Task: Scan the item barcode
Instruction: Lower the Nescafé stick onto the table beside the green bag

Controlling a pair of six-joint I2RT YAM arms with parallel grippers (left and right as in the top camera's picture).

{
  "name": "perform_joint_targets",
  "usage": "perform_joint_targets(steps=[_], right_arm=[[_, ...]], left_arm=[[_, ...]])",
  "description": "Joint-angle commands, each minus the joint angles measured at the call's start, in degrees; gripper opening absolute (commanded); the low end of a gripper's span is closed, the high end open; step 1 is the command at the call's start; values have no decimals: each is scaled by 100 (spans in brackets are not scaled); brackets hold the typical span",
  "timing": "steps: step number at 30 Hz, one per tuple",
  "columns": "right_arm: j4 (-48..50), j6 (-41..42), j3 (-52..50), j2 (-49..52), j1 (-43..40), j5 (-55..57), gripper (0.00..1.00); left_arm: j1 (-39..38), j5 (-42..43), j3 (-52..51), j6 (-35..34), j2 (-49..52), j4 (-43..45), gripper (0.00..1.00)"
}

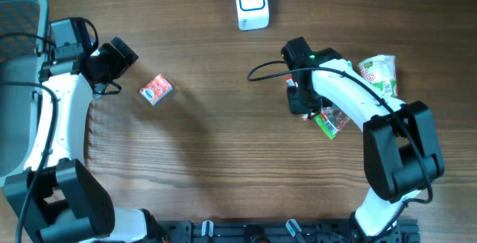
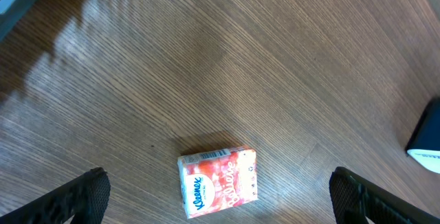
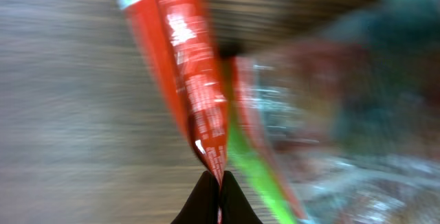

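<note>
From above, on the wooden table (image 1: 216,176), a white scanner (image 1: 251,3) stands at twelve o'clock. A small tissue pack (image 1: 156,90) lies at nine o'clock, just beside the left gripper (image 1: 123,55), which sits at its ten o'clock and does not touch it. At three o'clock the right gripper (image 1: 304,107) is down over a red packet (image 1: 328,121) with a green strip. A green and white cup (image 1: 378,75) lies just beyond, at the packet's two o'clock. A grey plastic basket shows at the ten o'clock corner.

Through the left wrist camera, the tissue pack (image 2: 218,181) lies flat at six o'clock, with a barcode along its upper edge. The two black fingers (image 2: 82,196) stand spread as wide as they go at seven and five o'clock, holding nothing, and the pack lies between them untouched. A dark and white thing (image 2: 426,141) cuts in at three o'clock.

Through the right wrist camera, everything is blurred. The red packet (image 3: 185,66) runs from twelve o'clock down to six, where its thin lower end is pinched between the fully closed fingertips. A green strip (image 3: 258,176) runs beside it toward five o'clock, and a clear crinkled wrapper (image 3: 330,114) fills the three o'clock side
</note>
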Motion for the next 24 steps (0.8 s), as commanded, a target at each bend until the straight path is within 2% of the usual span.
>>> perform_joint_targets(steps=[1, 2, 4, 5, 6, 10, 13, 18, 24], right_arm=[[79, 352, -50, 4, -326, 695, 4], [131, 160, -50, 4, -389, 555, 6], [197, -356, -48, 4, -424, 125, 36], [223, -564, -46, 4, -422, -136, 45], [199, -560, -9, -7, -422, -144, 48], [-133, -870, 529, -208, -420, -448, 52], [-52, -1508, 837, -518, -411, -1943, 58], [337, -1563, 804, -584, -402, -3963, 60], [435, -1292, 769, -577, -297, -4177, 65]], left_arm=[[46, -15, 90, 4, -105, 0, 100], [46, -15, 90, 4, -105, 0, 100], [46, -15, 90, 4, -105, -2, 100], [46, -15, 90, 4, -105, -2, 100], [46, -15, 92, 4, -105, -2, 100], [46, -15, 90, 4, -105, -2, 100], [46, -15, 90, 4, -105, -2, 100], [46, -15, 90, 4, -105, 0, 100], [46, 26, 90, -4, -105, 155, 100]])
